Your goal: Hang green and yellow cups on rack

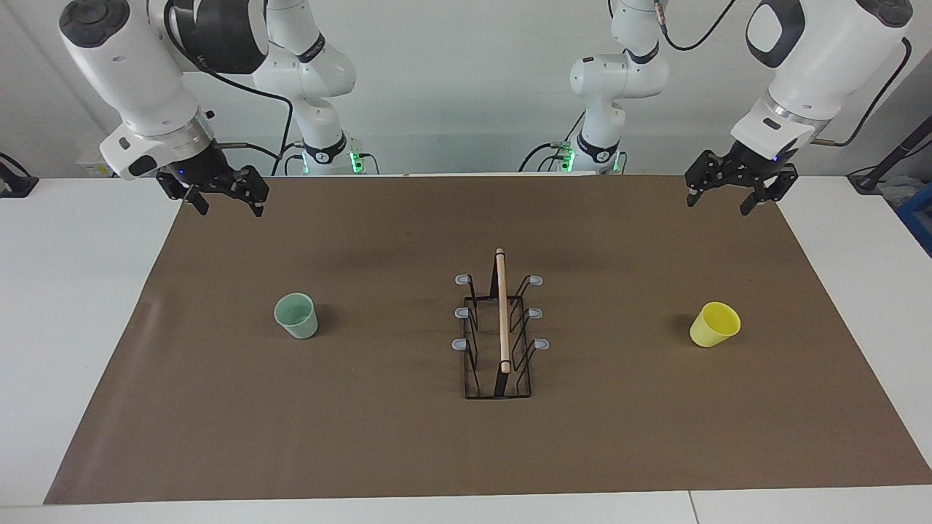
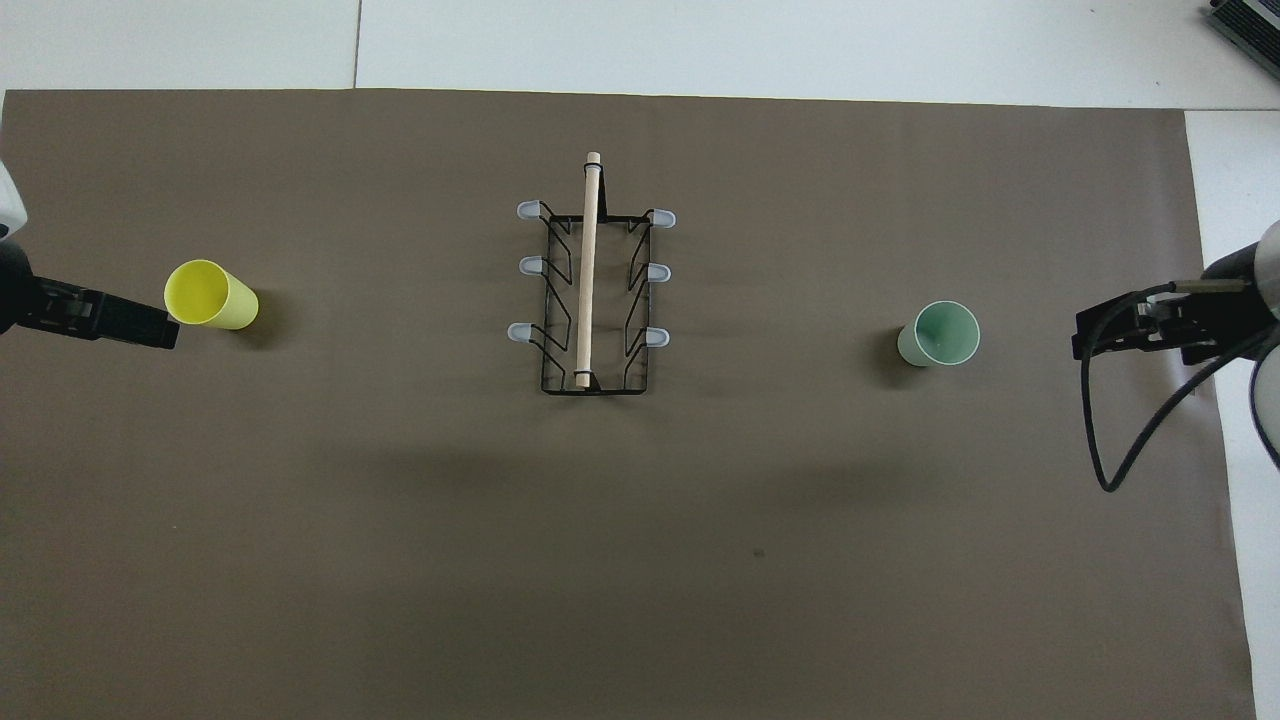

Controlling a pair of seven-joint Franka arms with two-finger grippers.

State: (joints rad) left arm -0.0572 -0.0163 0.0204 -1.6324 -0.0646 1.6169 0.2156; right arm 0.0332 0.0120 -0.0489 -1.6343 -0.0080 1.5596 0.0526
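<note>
In the middle of the flat brown paper mat [image 1: 408,451] [image 2: 400,560] that covers the white table [image 1: 73,327] [image 2: 700,45] stands the black wire rack [image 1: 498,336] [image 2: 592,300], a narrow open frame of thin bent wire with a long, smooth, light wooden rod along its top and six rounded grey-tipped pegs, three to each side, all bare. The pale mint green tapered plastic cup [image 1: 296,315] [image 2: 939,334] sits upright on the mat toward the right arm's end of the table, well apart from the rack, its round mouth open upward. The bright yellow tapered plastic cup [image 1: 714,324] [image 2: 210,295] sits toward the left arm's end, equally well apart, appearing tilted with its mouth turned outward. The right gripper [image 1: 224,195] [image 2: 1125,328] hangs in the air over the mat's edge at its own end, its black jaws spread and holding nothing. The left gripper [image 1: 721,195] [image 2: 120,320] hangs likewise over the mat at its end, jaws spread and empty
</note>
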